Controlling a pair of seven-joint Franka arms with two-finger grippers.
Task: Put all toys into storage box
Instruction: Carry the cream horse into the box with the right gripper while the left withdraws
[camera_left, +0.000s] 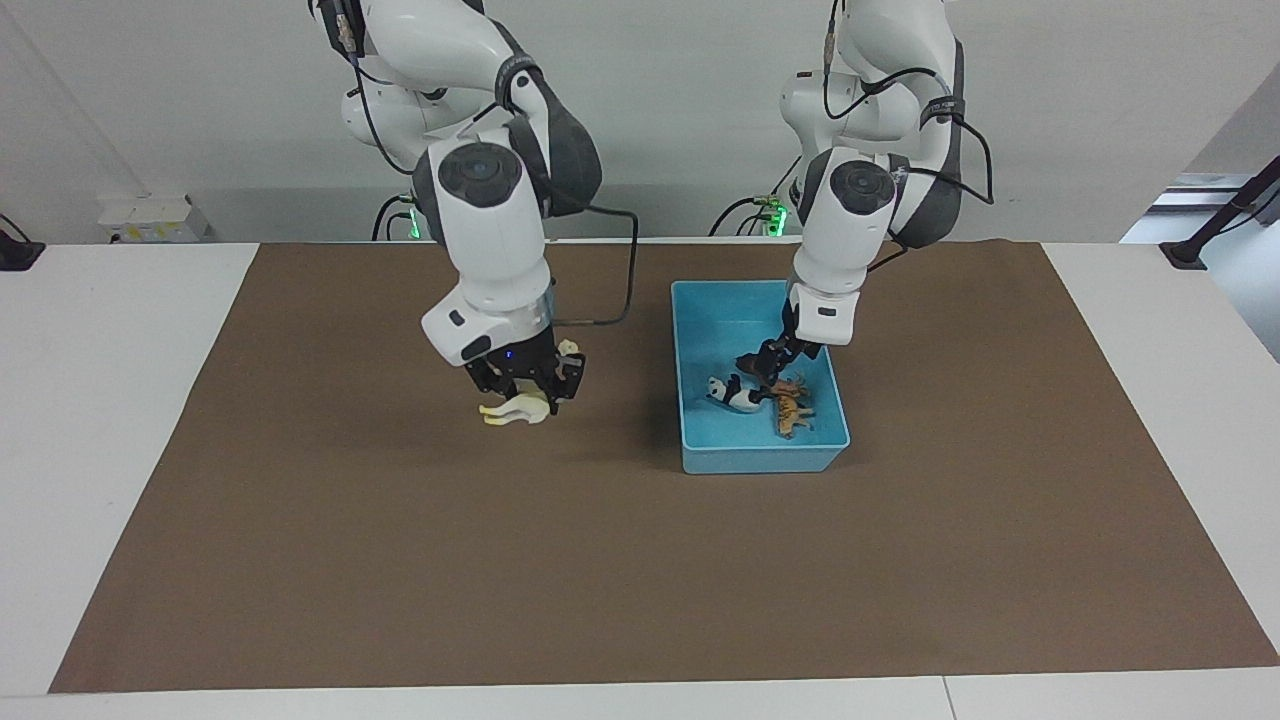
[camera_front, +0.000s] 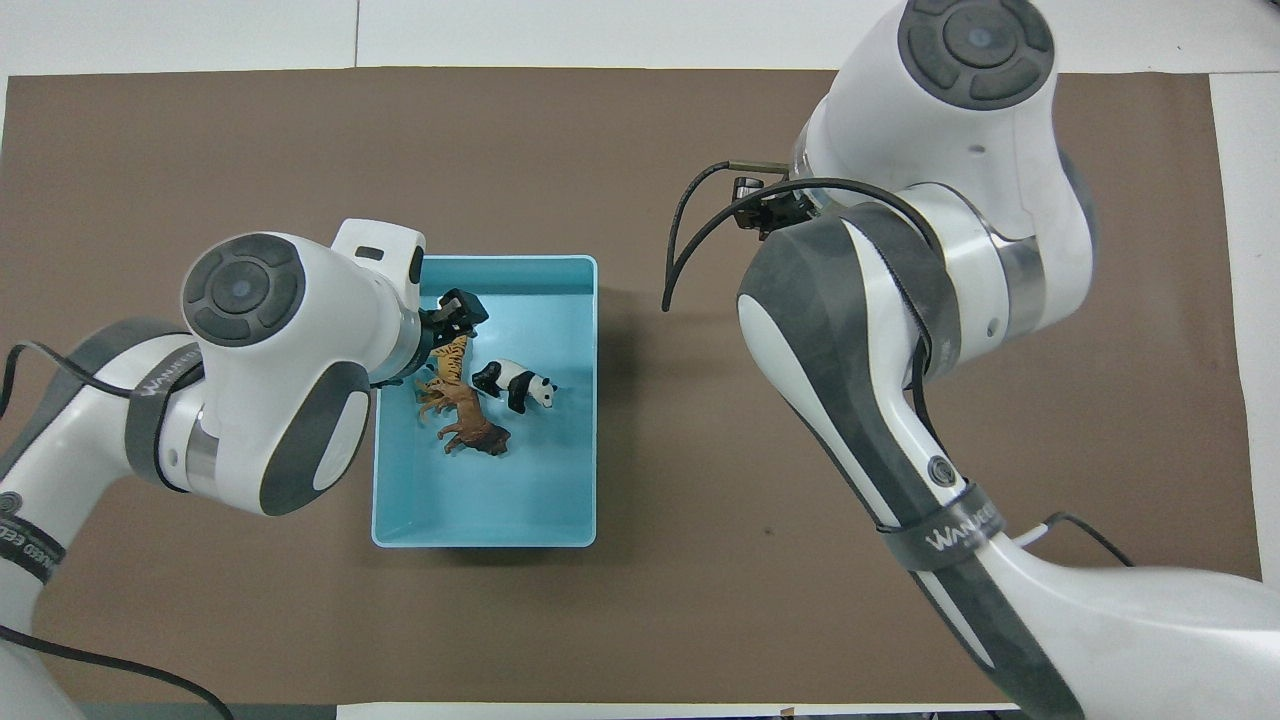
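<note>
Facing view shows the left claw (camera_left: 766, 362) above the blue box (camera_left: 690, 400), its fingers spread and holding nothing. Under it three toys lie on the box floor, in the half farther from the robots: the panda (camera_left: 735, 395), the tiger (camera_left: 792, 408) and the brown lion (camera_front: 470, 425). From overhead, the lion lies on its side touching the tiger (camera_front: 450, 358), with the panda (camera_front: 515, 383) just beside them toward the right arm's end. The left claw (camera_front: 455, 310) is over the tiger's end of the group, apart from all three.

The right claw (camera_left: 525, 385) is up in the air over the brown mat (camera_left: 400, 560), beside the box toward the right arm's end of the bench (camera_left: 110, 330). It is clamped on the cream camel (camera_left: 512, 410), which hangs under the fingers clear of the mat, its body roughly level. From overhead, the right arm's big joints hide the camel and all but the top of this claw.

The box (camera_front: 585, 400) sits near the middle of the mat (camera_front: 700, 620).
</note>
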